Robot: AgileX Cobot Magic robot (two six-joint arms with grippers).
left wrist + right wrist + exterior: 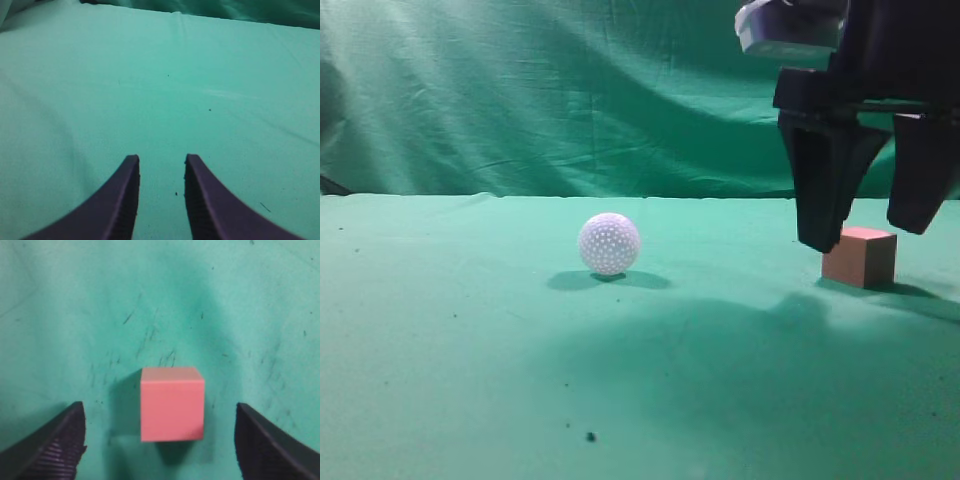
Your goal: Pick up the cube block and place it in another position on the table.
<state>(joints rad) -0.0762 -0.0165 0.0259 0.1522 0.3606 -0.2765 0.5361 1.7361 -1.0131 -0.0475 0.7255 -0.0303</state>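
Observation:
The salmon-pink cube block (861, 256) sits on the teal-green table (470, 380) at the right. My right gripper (873, 232) hangs open just above it, one dark finger at each side, not touching. In the right wrist view the cube block (172, 403) lies between the wide-open fingers of the right gripper (159, 412). My left gripper (161, 161) is open and empty over bare cloth (150, 90); it does not show in the exterior view.
A white dimpled ball (609, 243) rests on the table left of the cube, near the middle. A wrinkled green curtain (520, 90) hangs behind the table. Small dark specks dot the cloth near the front.

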